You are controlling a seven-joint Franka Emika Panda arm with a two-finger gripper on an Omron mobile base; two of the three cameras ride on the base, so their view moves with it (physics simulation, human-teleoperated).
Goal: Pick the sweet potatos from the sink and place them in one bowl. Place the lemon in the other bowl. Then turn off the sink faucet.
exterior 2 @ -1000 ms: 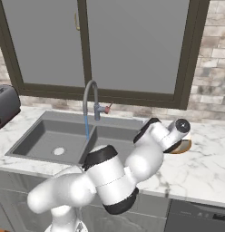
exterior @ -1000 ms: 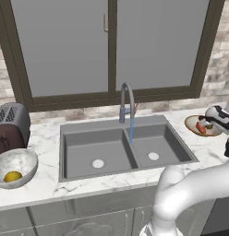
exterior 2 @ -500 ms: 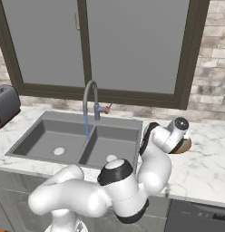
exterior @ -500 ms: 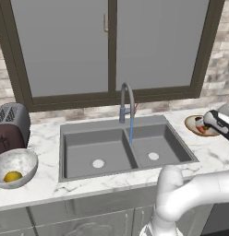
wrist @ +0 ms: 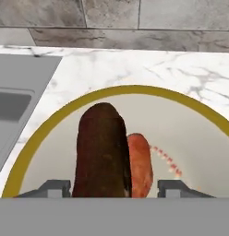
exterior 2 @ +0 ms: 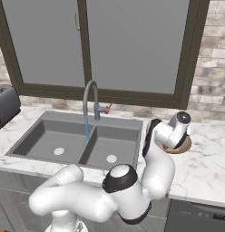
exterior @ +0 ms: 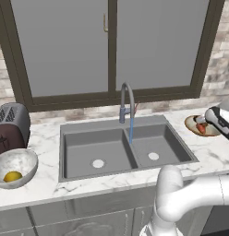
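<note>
My gripper [wrist: 114, 186] is open just above the shallow tan bowl [wrist: 51, 122], one fingertip [wrist: 54, 186] on each side of the sweet potatos. The dark brown one [wrist: 101, 147] and the orange-red one [wrist: 140, 163] lie side by side in that bowl, and neither fingertip touches them. From the left base view the hand hangs over the tan bowl [exterior: 195, 125] on the counter right of the sink [exterior: 79, 152]. The lemon [exterior: 12, 176] rests in the marbled bowl [exterior: 19, 161] at far left. A blue stream runs from the sink faucet [exterior: 127, 99] onto the divider between the two basins.
A toaster [exterior: 10, 126] stands behind the marbled bowl at the left. A brick wall and a dark-framed window run along the back of the counter. My white arm arches over the counter's front right, near the sink's right basin [exterior 2: 110, 147].
The jaws have parted and the dark sweet potato now lies loose in the tan bowl. The hand stays over the bowl while the arm's elbow has shifted.
</note>
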